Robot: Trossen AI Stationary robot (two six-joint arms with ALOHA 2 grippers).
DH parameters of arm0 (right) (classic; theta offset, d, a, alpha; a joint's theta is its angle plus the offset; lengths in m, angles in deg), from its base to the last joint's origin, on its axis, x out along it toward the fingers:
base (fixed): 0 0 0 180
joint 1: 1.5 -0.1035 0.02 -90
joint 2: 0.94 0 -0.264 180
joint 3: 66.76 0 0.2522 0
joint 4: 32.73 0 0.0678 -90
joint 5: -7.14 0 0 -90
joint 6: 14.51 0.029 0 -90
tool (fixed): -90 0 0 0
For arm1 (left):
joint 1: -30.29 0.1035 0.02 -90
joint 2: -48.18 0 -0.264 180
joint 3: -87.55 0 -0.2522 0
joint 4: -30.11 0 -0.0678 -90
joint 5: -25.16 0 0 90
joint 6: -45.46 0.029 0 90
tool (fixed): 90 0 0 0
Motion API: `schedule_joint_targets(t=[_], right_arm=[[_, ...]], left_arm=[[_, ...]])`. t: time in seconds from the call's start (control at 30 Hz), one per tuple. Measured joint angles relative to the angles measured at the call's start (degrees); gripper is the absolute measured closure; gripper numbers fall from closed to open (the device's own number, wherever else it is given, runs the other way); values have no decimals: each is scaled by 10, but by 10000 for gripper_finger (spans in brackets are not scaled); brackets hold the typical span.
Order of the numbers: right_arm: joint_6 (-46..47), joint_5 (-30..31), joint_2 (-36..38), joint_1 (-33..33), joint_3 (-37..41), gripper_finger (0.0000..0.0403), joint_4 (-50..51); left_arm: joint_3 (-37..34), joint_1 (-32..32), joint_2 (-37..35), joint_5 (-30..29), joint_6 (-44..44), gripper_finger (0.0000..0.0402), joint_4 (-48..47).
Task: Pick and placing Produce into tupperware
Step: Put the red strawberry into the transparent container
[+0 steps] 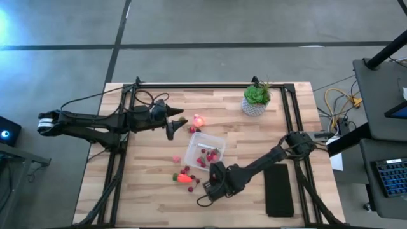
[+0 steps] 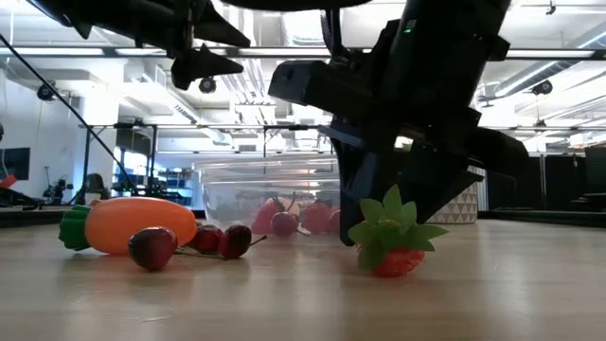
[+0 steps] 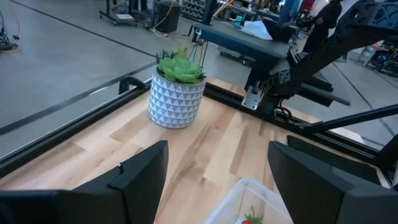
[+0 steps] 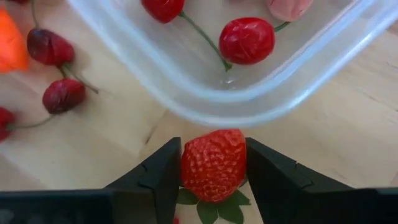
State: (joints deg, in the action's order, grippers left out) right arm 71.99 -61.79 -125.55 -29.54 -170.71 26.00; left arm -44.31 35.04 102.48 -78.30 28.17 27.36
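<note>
While your right tool [image 4: 213,165] sits low on the counter [image 1: 146,191], its fingers are closed on a red strawberry [image 4: 213,163] just outside the near rim of the clear tupperware [image 1: 205,150]. That rim lies right beside the berry, so room there is tight. Inside the box you have several red pieces [image 4: 247,40]. On the open side, an orange carrot [image 2: 137,224] and dark cherries [image 2: 153,247] lie loose on the wood, close to the box's corner. Your left tool [image 1: 175,122] hovers above the counter with its fingers spread wide, near a pink-orange round fruit [image 1: 198,120]. A potted plant [image 1: 256,100] stands at the far edge, a black slab [image 1: 278,189] beside the right rail.
</note>
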Motion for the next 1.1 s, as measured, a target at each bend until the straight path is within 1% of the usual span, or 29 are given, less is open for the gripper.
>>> schedule_joint_targets(t=[0.1, 0.2, 0.33, 0.43, 0.53, 0.63, 0.7, 0.77, 0.9, 1.03, 1.1], right_arm=[[-10, -1, 0, -7, 0, 261, -1], [-15, -13, 1, -12, -2, 268, -2], [6, -11, 19, -19, -7, 254, 1], [32, 17, 52, -21, -17, 245, 16], [35, 42, 94, -21, -23, 249, 47], [17, 74, 138, -10, -24, 259, 52], [-13, 69, 159, 11, -25, 262, 54], [-55, 49, 165, 40, -25, 262, 54], [-126, 17, 150, 93, -24, 240, 46], [-145, -28, 139, 122, -24, 197, 32], [-145, -39, 134, 126, -24, 175, 32]], left_arm=[[0, 0, 0, 0, -2, 139, 0], [0, 0, 0, 0, -4, 139, 0], [-2, 0, 2, 0, 11, 139, 0], [-10, 0, 9, 1, 49, 139, -2], [-19, 0, 19, 1, 58, 139, -30], [-25, -1, 31, 14, 56, 139, -92], [-25, -1, 35, 34, 56, 139, -140], [-25, -3, 38, 49, 55, 139, -178], [-26, -4, 27, 58, 55, 139, -236], [-26, -4, -2, 57, 56, 139, -259], [-26, -4, -20, 57, 56, 139, -260]])
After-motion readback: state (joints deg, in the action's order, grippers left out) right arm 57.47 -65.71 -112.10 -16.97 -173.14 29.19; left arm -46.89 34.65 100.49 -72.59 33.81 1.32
